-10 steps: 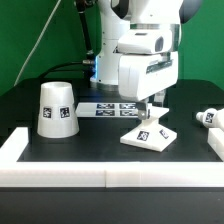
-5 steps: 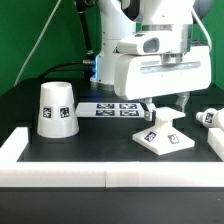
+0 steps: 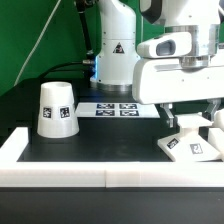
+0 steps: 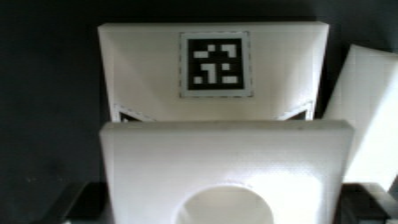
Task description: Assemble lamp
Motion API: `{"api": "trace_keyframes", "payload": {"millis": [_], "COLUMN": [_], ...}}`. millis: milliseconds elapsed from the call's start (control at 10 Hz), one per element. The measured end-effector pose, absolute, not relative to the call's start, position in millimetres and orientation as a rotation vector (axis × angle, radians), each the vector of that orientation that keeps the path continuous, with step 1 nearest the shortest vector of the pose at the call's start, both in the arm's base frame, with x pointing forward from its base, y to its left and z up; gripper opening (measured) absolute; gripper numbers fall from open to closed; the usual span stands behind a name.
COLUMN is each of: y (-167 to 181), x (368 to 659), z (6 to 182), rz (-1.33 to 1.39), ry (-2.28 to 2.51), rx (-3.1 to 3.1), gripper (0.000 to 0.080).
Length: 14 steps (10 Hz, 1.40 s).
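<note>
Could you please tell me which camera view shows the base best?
The wrist view: the base fills most of the frame from close above, and its tag is sharp. The exterior view shows the base small, low beneath the arm, near that view's right edge.

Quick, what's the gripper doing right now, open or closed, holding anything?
Gripper: closed on the lamp base, at the exterior view's right.

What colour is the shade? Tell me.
The shade is white with black-and-white tags; best in exterior view.
</note>
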State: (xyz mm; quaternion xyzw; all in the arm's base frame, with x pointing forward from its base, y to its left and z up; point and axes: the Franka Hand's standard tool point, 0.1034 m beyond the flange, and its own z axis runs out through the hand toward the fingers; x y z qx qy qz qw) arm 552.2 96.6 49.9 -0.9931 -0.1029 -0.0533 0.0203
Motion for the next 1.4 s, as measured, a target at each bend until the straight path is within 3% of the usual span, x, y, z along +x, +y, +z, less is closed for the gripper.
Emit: {"api": "trace_keyframes", "payload": {"millis": [700, 1000, 1200, 1400], "y": [99.5, 99.6, 99.9, 102.5], "x": [597.9, 599.7, 599.6, 594.6], "z": [50.8, 50.7, 50.7, 55.1], "rz": [-0.266, -0.277, -0.277, -0.281], "ry": [-0.168, -0.177, -0.186, -0.195], "rx": [-3.078, -3.078, -3.078, -3.076], "gripper": [0.0535, 0.0535, 0.0675, 0.0693]}}
